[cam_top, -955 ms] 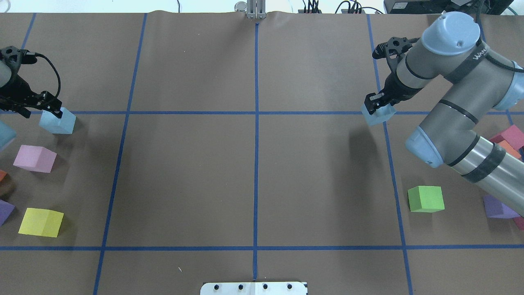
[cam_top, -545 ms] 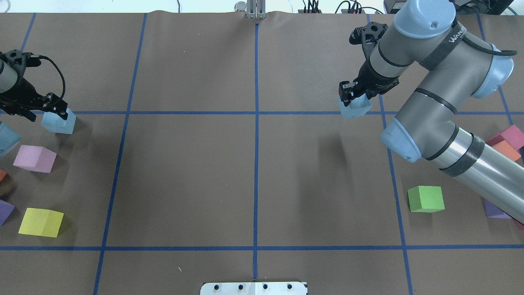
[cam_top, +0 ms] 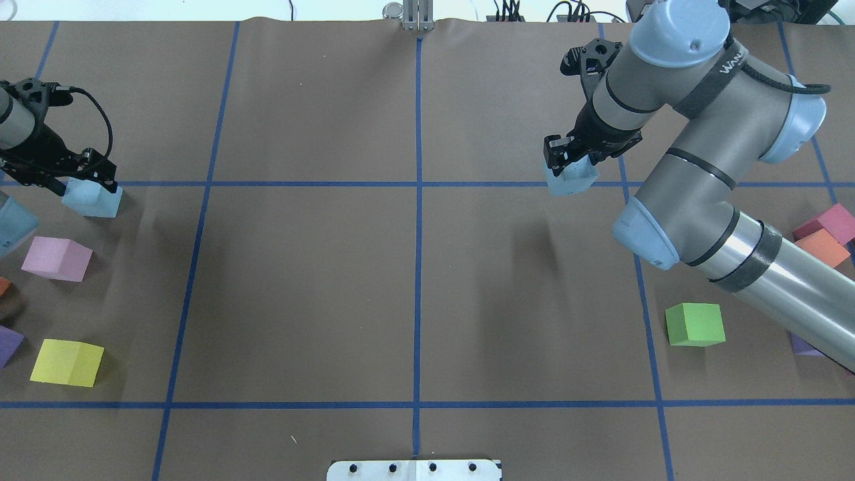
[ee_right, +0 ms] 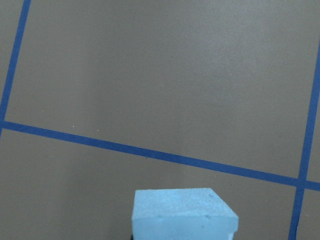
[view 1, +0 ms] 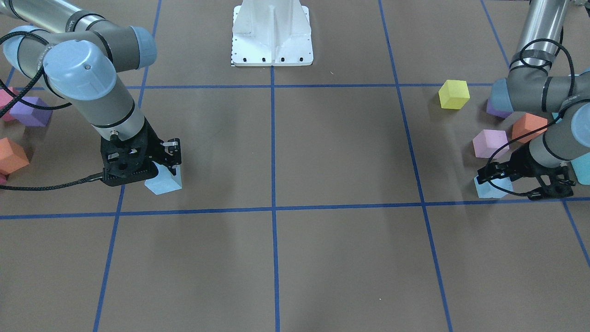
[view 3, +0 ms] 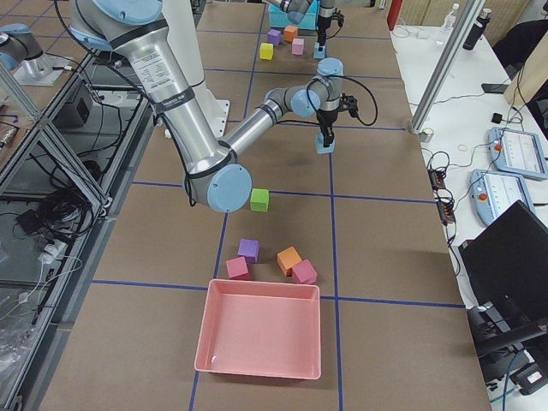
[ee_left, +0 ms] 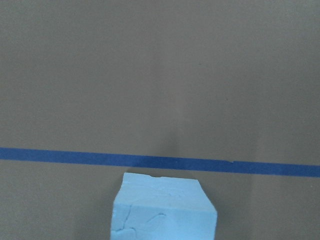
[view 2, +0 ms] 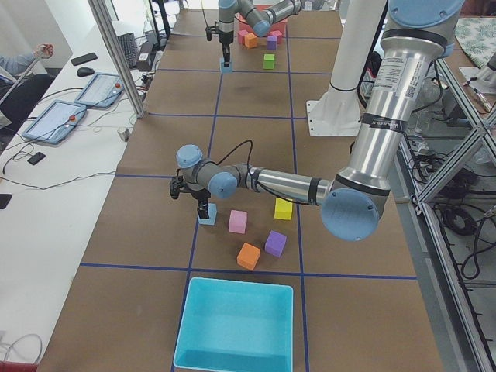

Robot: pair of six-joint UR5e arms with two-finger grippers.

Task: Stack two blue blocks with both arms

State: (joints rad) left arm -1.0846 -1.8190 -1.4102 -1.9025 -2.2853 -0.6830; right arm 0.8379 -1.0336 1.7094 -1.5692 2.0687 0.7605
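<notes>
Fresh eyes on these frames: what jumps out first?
The big right arm dominates the overhead view, its right gripper holding a blue block clear of the table, right of centre. At the far left edge, the left gripper is open above the second blue block, low near the table.

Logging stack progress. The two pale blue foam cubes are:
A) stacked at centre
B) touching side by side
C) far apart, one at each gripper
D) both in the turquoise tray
C: one pale blue foam cube is clamped in the right gripper, the second blue cube sits at the left gripper on the opposite side.
</notes>
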